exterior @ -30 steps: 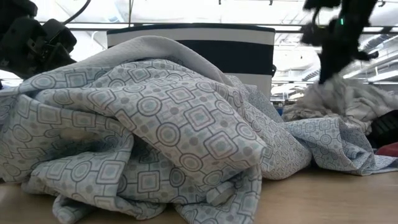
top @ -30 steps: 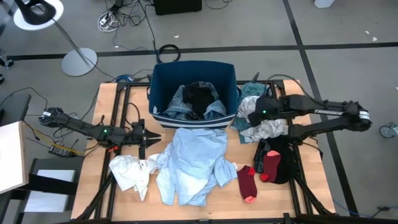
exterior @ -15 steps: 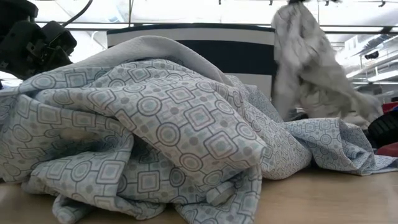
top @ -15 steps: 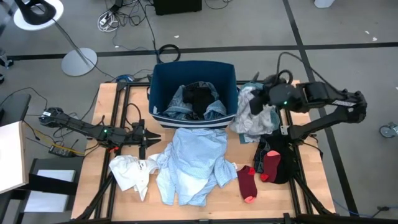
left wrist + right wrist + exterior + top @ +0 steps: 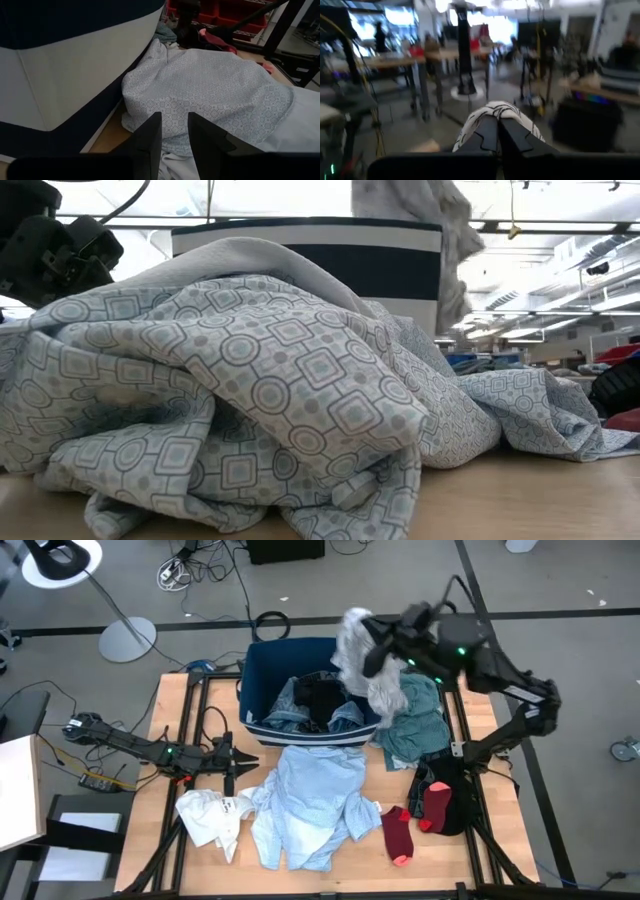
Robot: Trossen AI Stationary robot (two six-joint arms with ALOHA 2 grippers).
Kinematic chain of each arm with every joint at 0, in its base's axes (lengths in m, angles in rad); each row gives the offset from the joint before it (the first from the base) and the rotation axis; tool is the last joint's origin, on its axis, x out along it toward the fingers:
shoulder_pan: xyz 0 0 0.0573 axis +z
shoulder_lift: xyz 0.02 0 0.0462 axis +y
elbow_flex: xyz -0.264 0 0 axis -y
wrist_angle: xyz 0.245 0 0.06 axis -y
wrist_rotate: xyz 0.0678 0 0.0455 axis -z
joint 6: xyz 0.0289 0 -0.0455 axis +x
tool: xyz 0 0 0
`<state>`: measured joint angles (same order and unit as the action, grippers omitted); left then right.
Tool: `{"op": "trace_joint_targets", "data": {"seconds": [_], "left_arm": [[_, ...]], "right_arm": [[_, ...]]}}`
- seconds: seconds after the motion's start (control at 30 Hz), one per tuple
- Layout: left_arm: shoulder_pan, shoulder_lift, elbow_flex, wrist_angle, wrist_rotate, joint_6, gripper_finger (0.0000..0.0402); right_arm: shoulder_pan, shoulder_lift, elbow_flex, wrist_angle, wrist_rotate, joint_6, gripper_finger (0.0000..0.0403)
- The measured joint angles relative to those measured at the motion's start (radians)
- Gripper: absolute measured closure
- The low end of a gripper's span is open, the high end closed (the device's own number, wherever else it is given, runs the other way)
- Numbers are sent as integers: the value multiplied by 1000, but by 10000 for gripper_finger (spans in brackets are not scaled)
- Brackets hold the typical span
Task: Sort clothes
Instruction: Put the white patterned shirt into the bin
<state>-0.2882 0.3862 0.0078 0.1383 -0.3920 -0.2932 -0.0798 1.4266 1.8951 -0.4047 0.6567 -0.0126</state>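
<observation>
White tee [image 5: 209, 815] lies crumpled at the table's left front, just past the left gripper [image 5: 243, 759], whose fingers [image 5: 149, 140] stand slightly parted on nothing, hovering low by the edge of the light blue shirt [image 5: 310, 802]. Behind that shirt the navy bin [image 5: 262, 675] holds more blue and black pieces. Above the bin's right rim the right gripper [image 5: 372, 645] is raised with its fingers pinched together on the white-patterned garment [image 5: 362, 665], which hangs below them; the blurred wrist view seems to show the fabric bunched at the fingertips. Teal cloth [image 5: 418, 722], a black piece [image 5: 455, 795] and dark red socks [image 5: 398, 833] lie rightward.
</observation>
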Motion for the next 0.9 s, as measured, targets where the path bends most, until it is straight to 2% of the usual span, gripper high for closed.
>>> {"op": "trace_joint_targets", "data": {"seconds": [0.13, 0.27, 0.53, 0.67, 0.77, 0.9], "left_arm": [[0, 0, 0, -1, 0, 0, 303], [0, 0, 0, -2, 0, 0, 303], [0, 0, 0, -3, 0, 0, 303], [0, 0, 0, -3, 0, 0, 303], [0, 0, 0, -3, 0, 0, 303], [0, 0, 0, -3, 0, 0, 303]], "right_arm": [[-59, 127, 102, 133, -134, -42, 403], [-99, 247, 211, 195, -251, -44, 403], [-151, 430, 380, 261, -413, -44, 402], [-172, 491, 414, 303, -494, -25, 402], [-178, 503, 415, 275, -512, 3, 402], [-179, 502, 416, 120, -512, 18, 402]]}}
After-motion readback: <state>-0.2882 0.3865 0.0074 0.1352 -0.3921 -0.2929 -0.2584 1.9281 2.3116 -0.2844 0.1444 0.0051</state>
